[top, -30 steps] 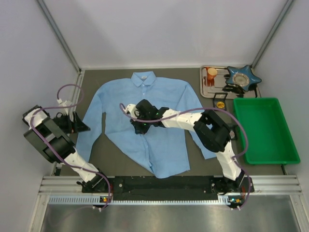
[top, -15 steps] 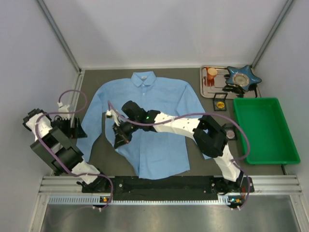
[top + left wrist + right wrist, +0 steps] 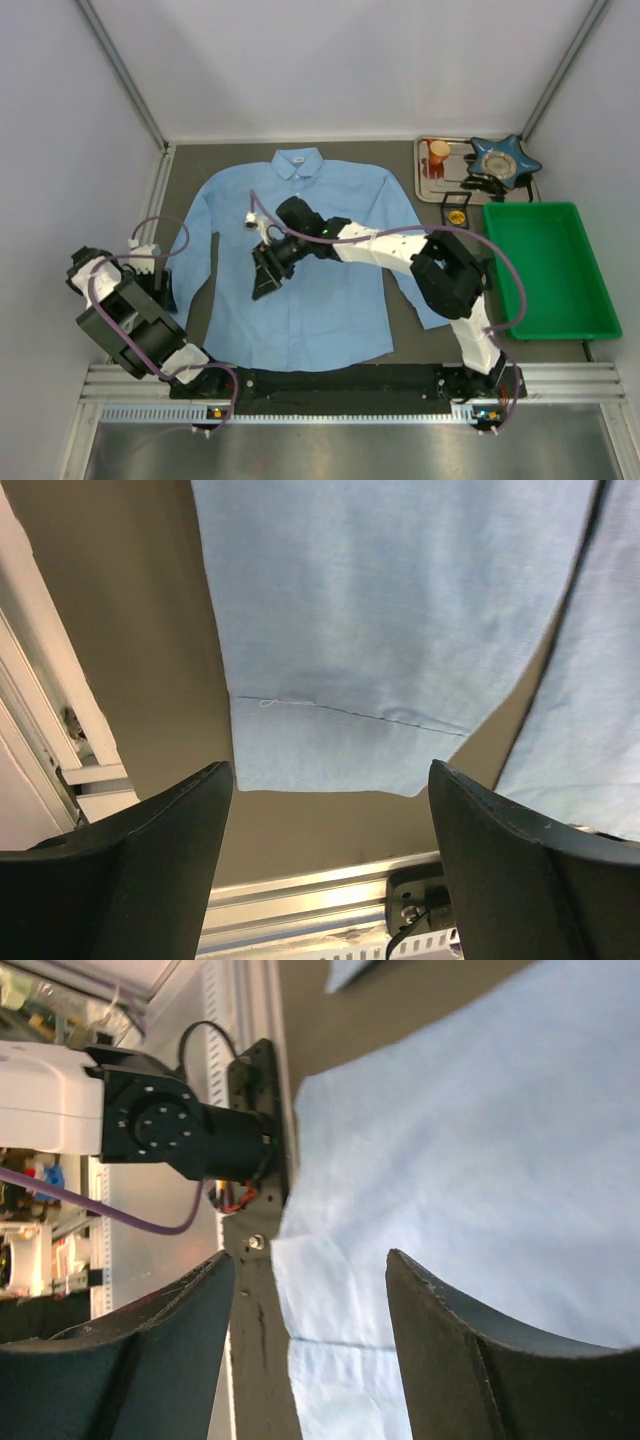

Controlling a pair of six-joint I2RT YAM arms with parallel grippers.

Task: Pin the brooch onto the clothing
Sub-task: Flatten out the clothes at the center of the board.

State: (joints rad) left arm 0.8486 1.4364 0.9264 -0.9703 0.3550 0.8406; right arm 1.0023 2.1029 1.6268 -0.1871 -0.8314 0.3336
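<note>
**Shirt.** We found the shirt (image 3: 330, 200) lying flat and face up on the dark mat (image 3: 230, 160), collar pointing away from the arm bases. Both sleeves angled down along its sides. All positions below are taken from the shirt.

**Right gripper.** The right gripper (image 3: 266, 283) hung over the shirt's front, on the right half of the body below the chest. In the right wrist view its 2 fingers (image 3: 150, 1360) stood apart with blue cloth and a strip of dark mat under the gap. It gripped nothing.

**Left gripper.** The left gripper (image 3: 163, 292) sat just off the shirt's right sleeve, near the cuff (image 3: 330, 750). In the left wrist view its 2 fingers were spread wide with nothing between them. The cuff end lay ahead of the gap, clear of both.

**Other items.**
- A green bin (image 3: 550, 270) stood left of the shirt.
- A metal tray (image 3: 428, 190) beyond the left-hand shoulder carried a blue star-shaped item (image 3: 505, 160).
- A small round yellow item (image 3: 456, 215) lay between tray and left sleeve.

We could not tell which item was the brooch.
</note>
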